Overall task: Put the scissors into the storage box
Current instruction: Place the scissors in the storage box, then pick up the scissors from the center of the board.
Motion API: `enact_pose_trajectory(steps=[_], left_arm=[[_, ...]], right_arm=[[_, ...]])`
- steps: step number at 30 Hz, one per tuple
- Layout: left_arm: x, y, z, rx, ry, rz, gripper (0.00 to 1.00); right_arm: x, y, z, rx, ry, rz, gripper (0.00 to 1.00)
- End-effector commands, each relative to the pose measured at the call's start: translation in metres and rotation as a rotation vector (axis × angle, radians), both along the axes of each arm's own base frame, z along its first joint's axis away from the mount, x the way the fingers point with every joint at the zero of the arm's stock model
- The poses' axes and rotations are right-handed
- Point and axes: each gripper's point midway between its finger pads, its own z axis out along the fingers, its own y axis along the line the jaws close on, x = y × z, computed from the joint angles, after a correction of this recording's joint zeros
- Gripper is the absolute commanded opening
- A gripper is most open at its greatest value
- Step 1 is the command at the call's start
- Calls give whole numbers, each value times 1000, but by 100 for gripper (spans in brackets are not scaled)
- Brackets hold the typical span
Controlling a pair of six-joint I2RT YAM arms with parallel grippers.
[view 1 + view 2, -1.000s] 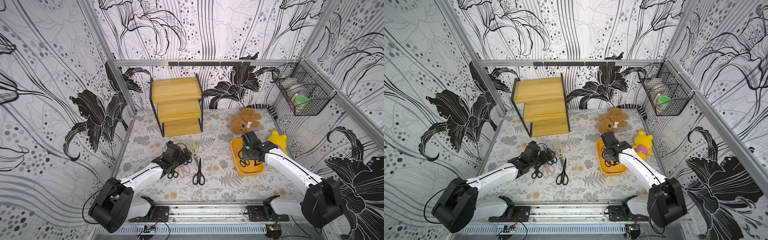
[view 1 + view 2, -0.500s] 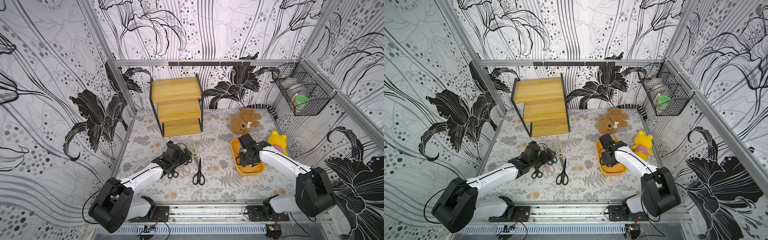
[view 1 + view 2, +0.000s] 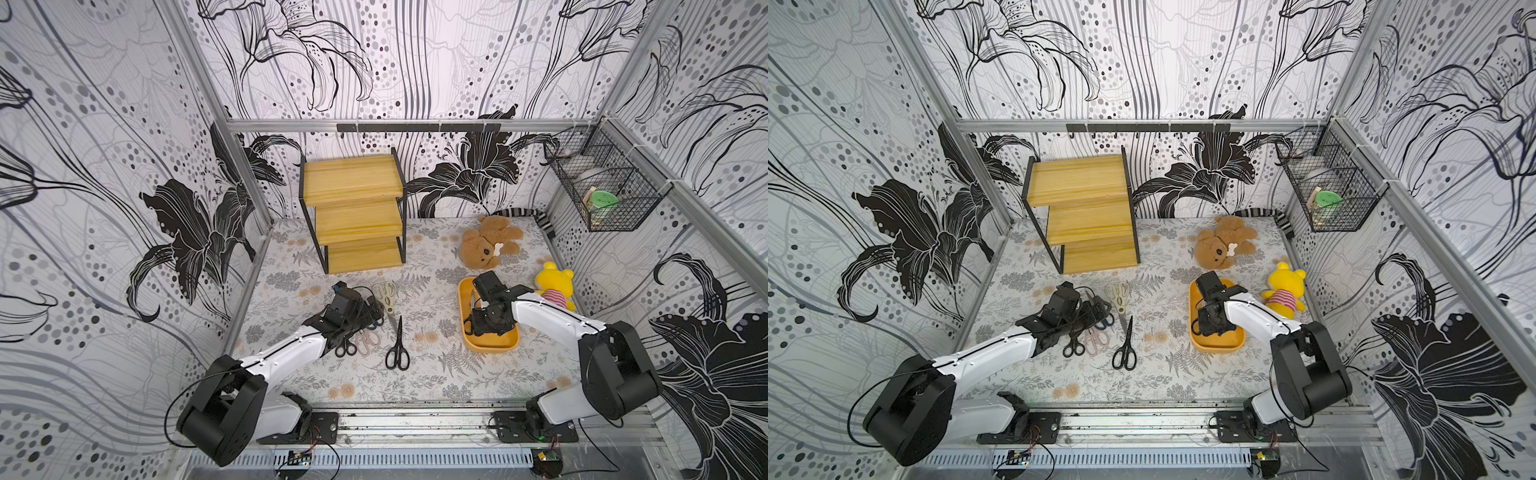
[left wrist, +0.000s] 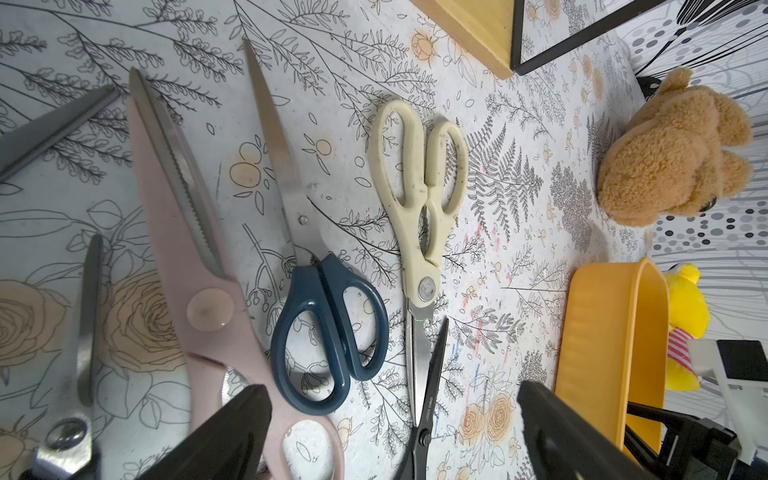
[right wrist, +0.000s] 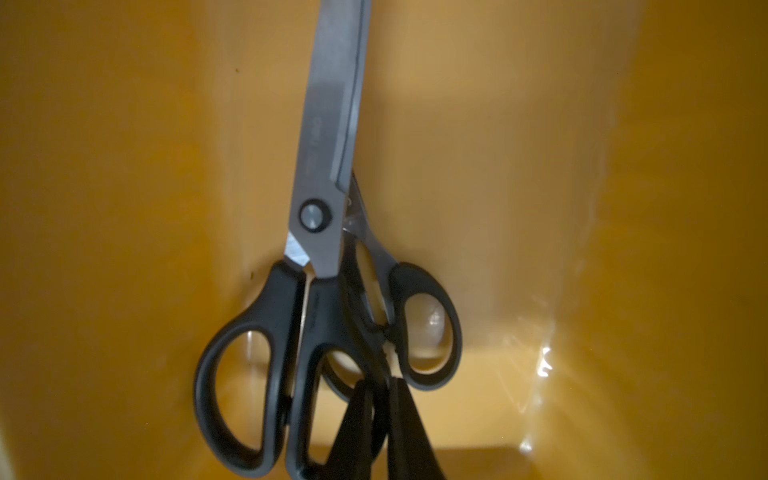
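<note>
**Figure.** Bimanual sorting of scissors into the storage box (image 3: 492,342), part-way through the task. The right claw (image 5: 384,415) is lowered inside the yellow-orange box. Its fingers (image 5: 353,436) are drawn together to a narrow slit around a handle loop of the black-handled scissors (image 5: 328,145). Two pairs overlap here, a large one on top and a smaller pair (image 5: 428,291) partly beneath it; which pair's loop is pinched cannot be told. The handle is the sensible hold, being thicker and less slippery than the blades. It also lets the blades trail along the box's long axis, where they fit flat between the low walls. Both pairs look to rest on the box floor, so release appears to be the step in hand.

The left claw (image 4: 390,395) hangs open, fingers spread wide, just above the cluster on the floral surface (image 3: 436,374). The cluster holds pale pink scissors (image 4: 208,307), blue-handled scissors (image 4: 328,332), cream kitchen shears (image 4: 419,183) and a long black pair (image 3: 398,349). A small black-handled pair (image 3: 345,347) lies beside the arm in a top view. The wide spread probably prepares a grasp across a handle. All of these lie outside the box and well apart from it, so most of the task is undone. The tiered wooden shelf (image 3: 357,216), brown teddy bear (image 3: 488,245) and yellow plush toy (image 3: 555,284) take no part in the work.
</note>
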Motion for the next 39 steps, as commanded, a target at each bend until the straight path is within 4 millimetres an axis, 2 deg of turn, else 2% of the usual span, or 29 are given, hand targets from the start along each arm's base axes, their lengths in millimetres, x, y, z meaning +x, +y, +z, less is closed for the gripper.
enact_pose_trajectory(steps=[1,8,13,17,20,23,26,31,36,39], left_arm=[[3,-2,8,-18,-40,4,98],[2,-1,8,-14,-42,7,98],[1,1,8,-13,-45,12,98],[1,0,7,-13,-44,12,98],[1,1,7,-10,-46,17,98],[1,3,6,-13,-47,27,98],[0,3,4,-30,-44,41,98],[-2,5,1,-42,-41,56,98],[-2,7,0,-61,-36,75,97],[-1,13,-3,-78,-27,108,97]], right_arm=[[8,12,-3,67,-10,-17,3],[17,26,-8,107,-3,-3,8],[20,25,-6,97,-11,-8,25],[26,25,11,100,-54,-18,37],[31,27,29,101,-92,-18,38],[35,38,46,118,-129,0,39],[34,61,60,136,-163,44,39],[22,124,71,195,-184,178,39],[-10,183,56,184,-141,351,40],[-36,206,41,173,-105,417,40]])
